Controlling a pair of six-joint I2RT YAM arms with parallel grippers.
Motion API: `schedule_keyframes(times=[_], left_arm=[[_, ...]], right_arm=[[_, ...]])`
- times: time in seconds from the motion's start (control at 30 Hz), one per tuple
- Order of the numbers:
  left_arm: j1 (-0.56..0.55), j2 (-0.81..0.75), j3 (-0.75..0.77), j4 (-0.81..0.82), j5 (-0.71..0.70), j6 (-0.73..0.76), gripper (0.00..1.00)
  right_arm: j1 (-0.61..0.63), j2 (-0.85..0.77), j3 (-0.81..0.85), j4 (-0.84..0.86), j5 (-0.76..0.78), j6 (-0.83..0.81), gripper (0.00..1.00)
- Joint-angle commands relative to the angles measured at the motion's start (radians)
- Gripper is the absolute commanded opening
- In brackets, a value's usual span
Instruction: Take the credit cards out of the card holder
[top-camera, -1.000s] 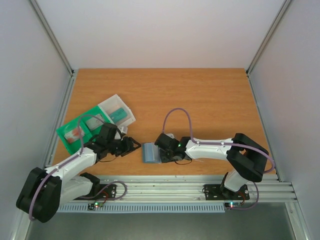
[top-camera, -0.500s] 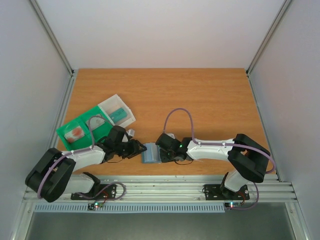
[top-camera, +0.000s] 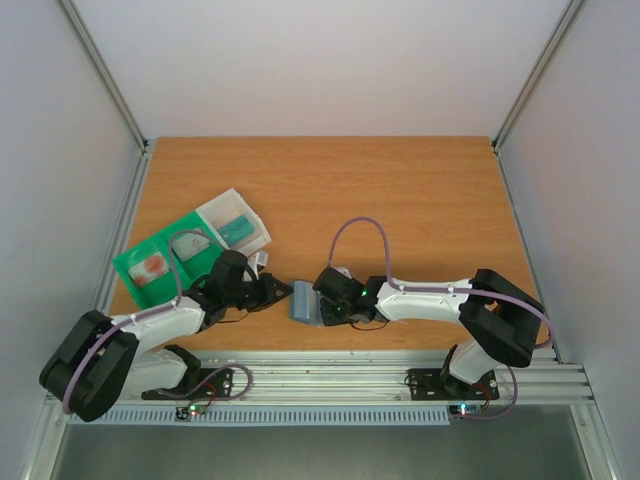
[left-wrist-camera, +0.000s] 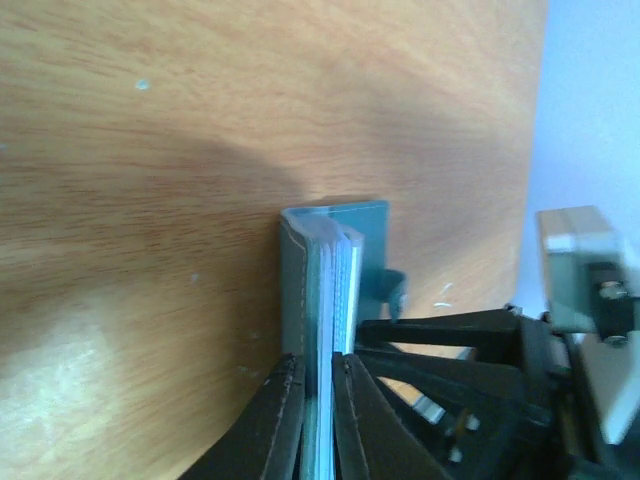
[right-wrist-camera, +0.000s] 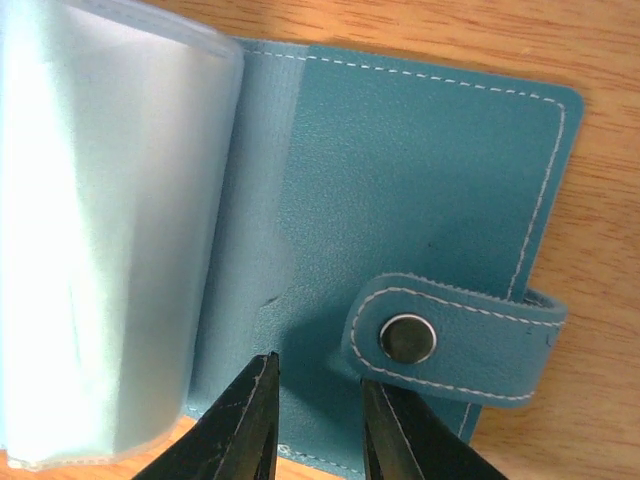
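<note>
The slate-blue card holder (top-camera: 305, 302) lies open near the table's front edge, between both arms. My left gripper (top-camera: 288, 294) is shut on its raised leaf and the sleeve edges (left-wrist-camera: 335, 270), seen edge-on in the left wrist view, where the left gripper (left-wrist-camera: 318, 372) pinches them. In the right wrist view the other leaf (right-wrist-camera: 420, 170) lies flat, its tab clasp (right-wrist-camera: 455, 340) folded over it. My right gripper (right-wrist-camera: 318, 375) is slightly open, its tips pressing down on that leaf beside the tab. Cloudy clear sleeves (right-wrist-camera: 110, 230) arch up at the left. The credit cards are hidden inside them.
A green tray (top-camera: 135, 256) with a reddish item and a clear box (top-camera: 238, 228) holding teal blocks sits behind my left arm. The aluminium rail (top-camera: 330, 375) runs along the front edge, just in front of the holder.
My left gripper has swung right to the holder and closed on its left leaf. The holder has shifted slightly right. The right gripper has stayed on it.
</note>
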Motion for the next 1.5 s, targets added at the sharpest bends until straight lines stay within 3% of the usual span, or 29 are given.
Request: schedule_keyframes(times=[0.0,0.13,0.47,0.67,0.83,1.17,1.47], left_arm=[[-0.006,-0.055,-0.008,0.028,-0.009,0.006,0.03],[-0.005,-0.045,-0.01,0.023,-0.016,0.012,0.01],[-0.006,-0.001,-0.012,0.007,-0.042,0.033,0.27],[-0.006,0.007,-0.009,-0.047,-0.095,0.069,0.36],[-0.005,0.055,-0.006,-0.03,-0.099,0.083,0.37],[-0.006,0.157,-0.012,0.097,-0.041,0.06,0.32],[-0.006,0.119,-0.022,0.143,-0.001,0.015,0.01]], right_arm=[[-0.004,-0.031,-0.007,0.019,-0.011,0.013,0.26],[-0.004,-0.051,0.002,0.018,-0.033,0.013,0.29],[-0.004,-0.051,0.002,0.016,-0.032,0.02,0.28],[-0.004,-0.029,0.016,0.005,-0.022,0.019,0.24],[-0.014,0.013,-0.008,-0.017,0.025,0.036,0.22],[-0.018,0.02,-0.065,0.035,0.008,0.05,0.22],[-0.018,-0.007,-0.067,0.043,-0.002,0.037,0.22]])
